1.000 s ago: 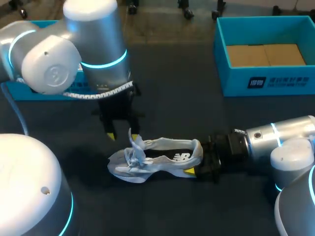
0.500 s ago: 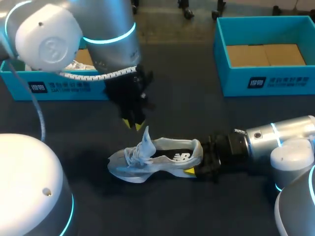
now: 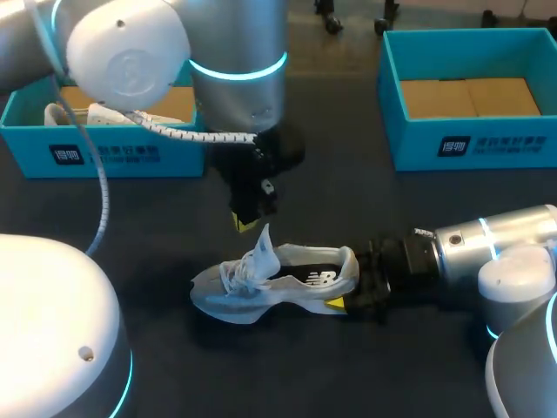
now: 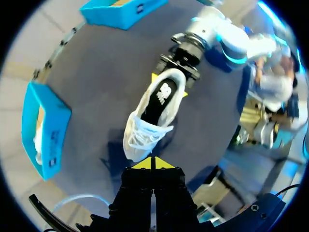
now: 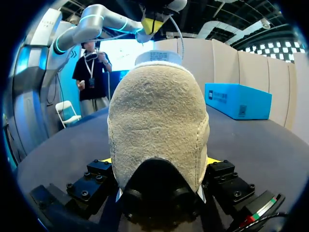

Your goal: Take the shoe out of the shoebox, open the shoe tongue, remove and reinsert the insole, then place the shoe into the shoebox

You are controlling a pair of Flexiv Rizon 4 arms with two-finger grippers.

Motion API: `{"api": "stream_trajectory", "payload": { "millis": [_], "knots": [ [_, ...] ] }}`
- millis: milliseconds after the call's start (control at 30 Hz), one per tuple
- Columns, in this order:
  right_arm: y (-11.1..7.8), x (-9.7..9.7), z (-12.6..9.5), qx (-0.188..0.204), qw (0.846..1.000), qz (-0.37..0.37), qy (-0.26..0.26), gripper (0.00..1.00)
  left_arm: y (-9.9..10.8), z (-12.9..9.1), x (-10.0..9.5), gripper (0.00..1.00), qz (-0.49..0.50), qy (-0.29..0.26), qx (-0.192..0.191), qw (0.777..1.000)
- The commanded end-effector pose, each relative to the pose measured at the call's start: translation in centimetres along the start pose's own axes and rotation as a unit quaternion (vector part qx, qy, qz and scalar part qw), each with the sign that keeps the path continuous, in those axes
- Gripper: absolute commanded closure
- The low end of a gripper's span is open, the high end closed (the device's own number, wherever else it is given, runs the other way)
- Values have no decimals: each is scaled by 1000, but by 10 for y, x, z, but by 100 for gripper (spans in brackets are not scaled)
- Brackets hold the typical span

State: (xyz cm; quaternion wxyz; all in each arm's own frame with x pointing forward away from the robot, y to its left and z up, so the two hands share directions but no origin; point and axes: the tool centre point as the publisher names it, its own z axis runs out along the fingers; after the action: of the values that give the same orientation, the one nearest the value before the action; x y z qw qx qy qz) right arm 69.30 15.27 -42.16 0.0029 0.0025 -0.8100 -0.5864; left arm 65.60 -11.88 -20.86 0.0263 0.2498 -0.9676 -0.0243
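The shoe (image 3: 277, 280) is lying on its sole near the middle of the desk (image 3: 348, 200), toe toward the left edge and heel toward the right. My right gripper (image 3: 355, 294) is clamping the heel, one finger on each side with the padded collar between them; the right wrist view confirms contact on both sides. My left gripper (image 3: 247, 221) is hanging just above the tongue (image 3: 264, 246), its yellow tips pressed together on nothing, clear of the fabric. I am judging the shoe light, with a soft knit upper that gives under pressure. The heel cup is the stiffest part, so that is the sound place to brace it. The tongue and laces are limp and likely to slip from a shallow pinch. The insole (image 4: 161, 96) is looking thin and bendy, and is best taken at its rear edge inside the collar. Against the earlier frames, my left arm is now standing further toward the right and the far edge, off the laces and above the throat. The tongue is standing more upright than it was. The shoe and my right gripper are sitting where they were.
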Motion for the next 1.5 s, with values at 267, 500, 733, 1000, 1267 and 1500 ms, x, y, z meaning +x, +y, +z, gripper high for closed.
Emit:
{"api": "stream_trajectory", "payload": {
  "millis": [267,500,733,1000,1267,1500],
  "knots": [
    [-3,3,1,1,1000,0,-1,100,-40,22,34,100,235,4,52,971],
    [-3,3,1,1,1000,0,-1,100,-49,23,36,100,254,26,25,966],
    [-3,3,1,1,1000,0,-1,100,-61,42,38,100,263,-4,35,964],
    [-3,3,1,1,1000,0,-1,100,-104,100,36,100,295,-14,45,954],
    [-3,3,1,1,1000,0,-1,100,-114,125,32,100,309,4,37,950],
    [-3,3,1,1,1000,0,-1,100,-112,150,29,100,322,15,25,946]
  ]
}}
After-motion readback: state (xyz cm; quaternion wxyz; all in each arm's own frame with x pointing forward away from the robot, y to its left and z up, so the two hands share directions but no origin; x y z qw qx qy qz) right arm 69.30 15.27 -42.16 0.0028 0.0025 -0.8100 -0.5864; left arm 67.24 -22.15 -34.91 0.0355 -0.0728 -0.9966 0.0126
